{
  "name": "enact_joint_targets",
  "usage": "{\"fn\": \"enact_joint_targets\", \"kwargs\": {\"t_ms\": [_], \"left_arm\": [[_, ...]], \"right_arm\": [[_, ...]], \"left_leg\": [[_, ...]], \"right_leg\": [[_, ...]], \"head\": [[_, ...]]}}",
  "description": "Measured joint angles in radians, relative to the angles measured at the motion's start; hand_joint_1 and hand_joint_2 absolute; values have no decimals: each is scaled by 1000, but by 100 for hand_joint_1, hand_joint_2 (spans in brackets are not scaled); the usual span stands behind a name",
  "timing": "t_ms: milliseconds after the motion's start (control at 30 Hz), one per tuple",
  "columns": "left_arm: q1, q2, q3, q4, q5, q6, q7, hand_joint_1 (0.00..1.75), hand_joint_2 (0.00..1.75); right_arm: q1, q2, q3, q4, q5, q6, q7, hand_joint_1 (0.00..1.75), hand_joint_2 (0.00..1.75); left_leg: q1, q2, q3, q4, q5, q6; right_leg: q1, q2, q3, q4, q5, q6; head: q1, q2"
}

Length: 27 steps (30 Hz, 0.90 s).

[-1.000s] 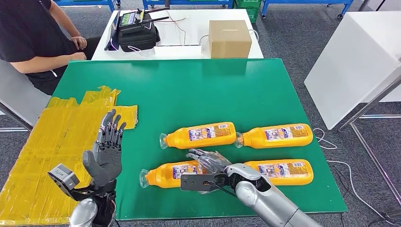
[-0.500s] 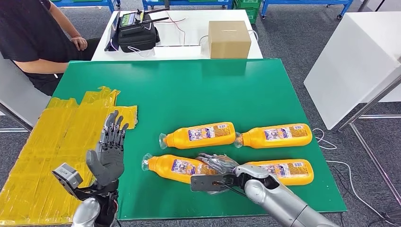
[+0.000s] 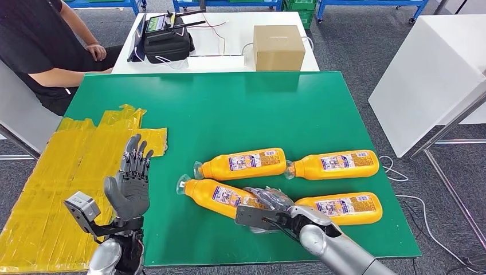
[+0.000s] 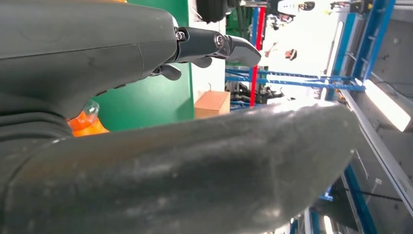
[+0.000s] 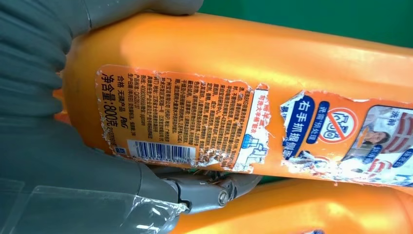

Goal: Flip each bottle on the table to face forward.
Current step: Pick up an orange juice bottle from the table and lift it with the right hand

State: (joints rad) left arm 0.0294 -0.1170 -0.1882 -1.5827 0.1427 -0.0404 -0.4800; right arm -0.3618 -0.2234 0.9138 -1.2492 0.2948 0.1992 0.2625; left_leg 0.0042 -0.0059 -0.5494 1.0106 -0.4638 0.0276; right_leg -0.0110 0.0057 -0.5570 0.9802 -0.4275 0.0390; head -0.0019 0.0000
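While left hand (image 3: 129,186) spread, right hand (image 3: 268,201) fingers (image 5: 214,191) grip bottle (image 3: 220,195).

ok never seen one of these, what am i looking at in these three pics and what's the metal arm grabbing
This is a two-armed humanoid robot, and all three pictures come from its own cameras. The wide picture looks down from its head at a green table. The other two come from cameras at its wrists, close behind each hand, so they look turned and cramped.

Four orange bottles lie on the table. The right hand grips the near left bottle, which sits at a slant. The right wrist view shows that bottle's torn label close up. The left hand is raised with fingers apart, holding nothing. Yellow sheeting covers the table's left part. A cardboard box sits on a white table behind, and a person sits nearby.
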Motion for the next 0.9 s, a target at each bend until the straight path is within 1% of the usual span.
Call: {"fn": "enact_joint_targets", "kwargs": {"t_ms": [167, 267, 400, 467, 533, 767, 900], "left_arm": [[-3, 1, -1, 0, 15, 23, 19, 0, 0], [4, 1, 0, 0, 45, 38, 29, 0, 0], [28, 3, 7, 0, 113, 29, 65, 0, 175], [38, 4, 11, 0, 135, 19, 87, 0, 175], [45, 4, 15, 0, 150, 13, 104, 0, 175], [59, 8, 28, 5, 164, 7, 127, 0, 175], [58, 12, 29, 17, 188, -2, 187, 0, 175]], "right_arm": [[34, 8, -34, -25, -8, -39, 3, 175, 175], [74, 12, -65, -44, -4, -111, -27, 175, 175], [147, 28, -135, -113, 21, -249, -116, 175, 175], [179, 42, -164, -155, 25, -287, -149, 175, 175], [203, 55, -184, -190, 23, -304, -169, 175, 175], [261, 83, -233, -272, 16, -317, -188, 175, 175], [273, 98, -247, -288, -13, -321, -212, 175, 175]], "left_leg": [[0, 0, 0, 0, 0, 0], [0, -1, -1, 0, 0, 0], [0, -1, -2, 0, 0, 0], [0, -1, -3, 0, 0, 0], [0, -1, -3, 0, 0, 0], [0, -1, -4, 0, 0, 0], [0, -1, -4, 0, 0, 0]], "right_leg": [[0, 0, 0, 0, 0, 0], [0, -1, -1, 0, 0, 0], [0, 0, -2, 0, 0, 0], [0, 0, -2, 0, 0, 0], [0, 0, -3, 0, 0, 0], [0, 0, -4, 0, 0, 0], [0, 0, -3, 0, 0, 0]], "head": [[0, 0], [0, 0], [0, 0], [0, 0], [0, 0], [0, 0], [0, 0]]}}
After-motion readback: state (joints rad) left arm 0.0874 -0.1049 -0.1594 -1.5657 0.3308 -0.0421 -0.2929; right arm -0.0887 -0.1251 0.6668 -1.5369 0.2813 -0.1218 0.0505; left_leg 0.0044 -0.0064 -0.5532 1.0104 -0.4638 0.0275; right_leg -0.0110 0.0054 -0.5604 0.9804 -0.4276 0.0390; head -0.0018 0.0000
